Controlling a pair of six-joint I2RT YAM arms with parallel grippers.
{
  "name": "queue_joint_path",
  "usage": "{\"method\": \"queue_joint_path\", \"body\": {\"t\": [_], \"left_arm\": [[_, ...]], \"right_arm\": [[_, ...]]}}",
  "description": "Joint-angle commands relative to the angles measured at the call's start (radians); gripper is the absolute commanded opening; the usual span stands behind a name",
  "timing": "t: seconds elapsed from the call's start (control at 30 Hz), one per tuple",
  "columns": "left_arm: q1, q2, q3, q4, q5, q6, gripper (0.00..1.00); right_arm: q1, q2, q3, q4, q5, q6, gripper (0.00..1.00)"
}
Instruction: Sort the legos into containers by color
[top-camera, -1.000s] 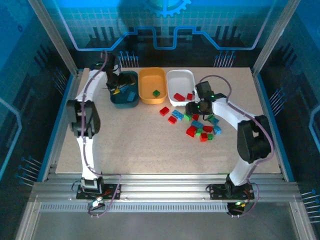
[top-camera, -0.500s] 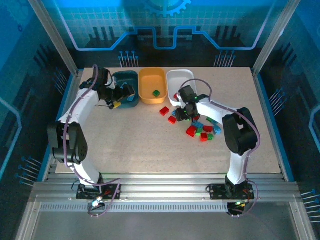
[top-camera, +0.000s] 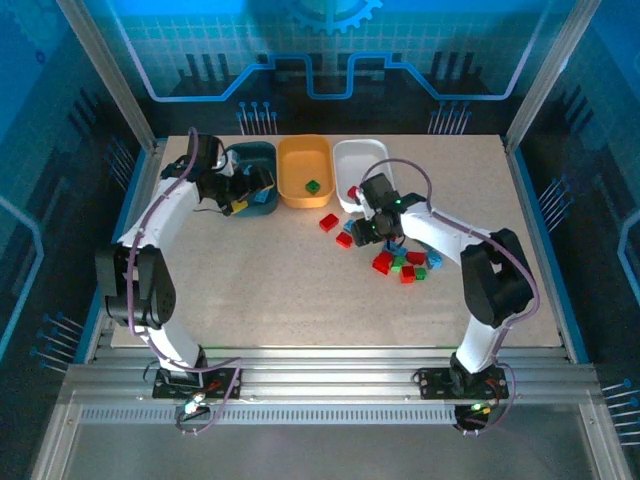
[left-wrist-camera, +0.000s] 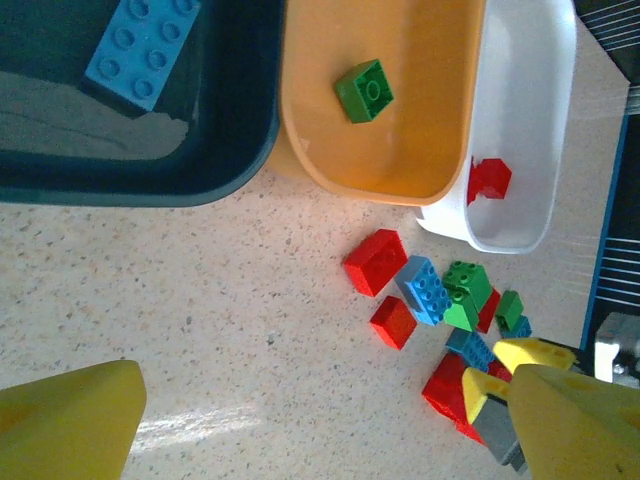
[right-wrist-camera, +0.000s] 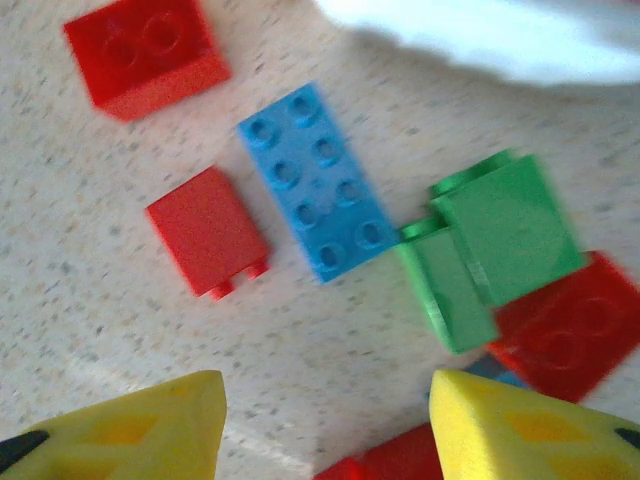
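Over teal tub (top-camera: 262, 152), near edge – L gripper (top-camera: 250, 195): fingers wide apart, nothing betw.; elbow raised, forearm reaching in from table's left.
R gripper (top-camera: 366, 229): low over pile's left end, fingers spread, empty; loose blue brick (right-wrist-camera: 318, 182) just ahead.
Teal tub: blue brick (left-wrist-camera: 143, 48).
Orange-yellow tub (top-camera: 303, 147): green brick (left-wrist-camera: 364, 90).
White tub (top-camera: 362, 153): red brick (left-wrist-camera: 488, 178).
Loose legos (top-camera: 405, 262): on table, near side of white tub.

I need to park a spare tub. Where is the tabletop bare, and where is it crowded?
Most free: the near half of the table, bordered by the orange tub, the lego pile and the arm bases. Also the far right corner beside the white tub. Crowded: between that tub and the pile, under the open right gripper.
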Motion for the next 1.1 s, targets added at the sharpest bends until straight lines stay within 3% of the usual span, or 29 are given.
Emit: {"method": "queue_joint_path", "body": {"t": [0.0,0.33,0.57,1.07], "left_arm": [[-0.016,-0.037,-0.018,0.024,0.041,-0.006,0.95],[-0.022,-0.035,-0.029,0.027,0.049,-0.005,0.95],[-0.024,-0.040,-0.037,0.033,0.049,-0.004,0.95],[-0.031,-0.051,-0.051,0.044,0.054,-0.003,0.95]], "right_arm": [[-0.034,0.045,0.041,-0.038,0.083,-0.020,0.58],[-0.035,0.204,0.139,-0.068,0.095,-0.016,0.57],[0.023,0.173,0.087,-0.068,0.068,0.017,0.54],[0.063,0.160,0.066,-0.121,0.125,0.088,0.35]]}}
